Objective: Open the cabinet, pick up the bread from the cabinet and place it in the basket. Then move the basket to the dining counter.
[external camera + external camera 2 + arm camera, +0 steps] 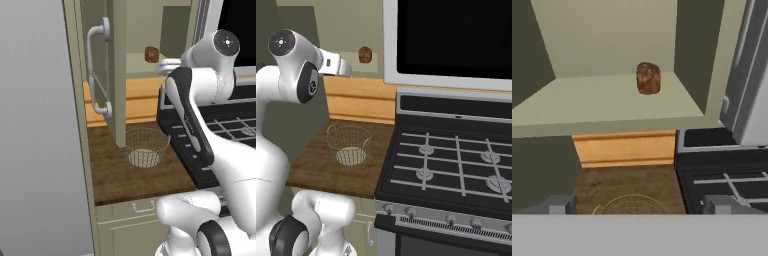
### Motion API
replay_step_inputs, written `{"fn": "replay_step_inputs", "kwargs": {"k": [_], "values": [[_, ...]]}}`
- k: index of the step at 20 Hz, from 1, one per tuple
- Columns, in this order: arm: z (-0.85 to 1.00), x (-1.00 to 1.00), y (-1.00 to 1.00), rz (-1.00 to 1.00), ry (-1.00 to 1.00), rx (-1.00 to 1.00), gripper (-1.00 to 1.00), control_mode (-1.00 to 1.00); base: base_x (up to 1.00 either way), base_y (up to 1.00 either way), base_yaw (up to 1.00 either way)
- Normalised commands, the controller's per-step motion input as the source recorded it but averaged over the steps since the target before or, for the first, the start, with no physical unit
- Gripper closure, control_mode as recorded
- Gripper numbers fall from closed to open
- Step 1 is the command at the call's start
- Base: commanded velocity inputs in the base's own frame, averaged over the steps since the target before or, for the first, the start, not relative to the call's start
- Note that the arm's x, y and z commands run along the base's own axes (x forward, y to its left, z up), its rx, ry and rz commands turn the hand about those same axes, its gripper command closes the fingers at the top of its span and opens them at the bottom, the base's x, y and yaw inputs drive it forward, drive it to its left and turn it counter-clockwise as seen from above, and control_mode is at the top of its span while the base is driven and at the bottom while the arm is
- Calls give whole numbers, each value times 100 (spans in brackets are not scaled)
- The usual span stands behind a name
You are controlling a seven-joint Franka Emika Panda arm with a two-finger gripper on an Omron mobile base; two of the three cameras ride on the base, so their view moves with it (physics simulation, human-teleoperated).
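The cabinet door (116, 70) stands swung open, its curved silver handle (96, 70) facing me. On the pale shelf (607, 102) inside sits the bread (648, 78), a small brown lump (151, 54) (365, 54). My gripper (641, 207) is open and holds nothing; it hovers in front of the shelf edge, short of the bread, with its hand (169, 63) (340, 68) level with the shelf. Below it the wire basket (145, 147) (348, 145) (632, 205) stands empty on a short dark worktop (115, 175). The dining counter is out of view.
A black gas stove (456, 160) (225, 125) adjoins the worktop on the right, with a dark appliance front (456, 35) above it. Orange planks (356, 102) back the worktop. A tall grey panel (35, 130) rises at left. A low drawer (145, 206) sits under the worktop.
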Motion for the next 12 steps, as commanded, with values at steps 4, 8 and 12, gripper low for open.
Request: {"fn": "replay_step_inputs", "kwargs": {"k": [4, 8, 12], "values": [[0, 53, 0, -6, 0, -7, -100, -100, 0, 0, 0], [0, 62, -14, -1, 0, 0, -100, -100, 0, 0, 0], [0, 66, -7, 0, 0, 0, -100, -100, 0, 0, 0]]}}
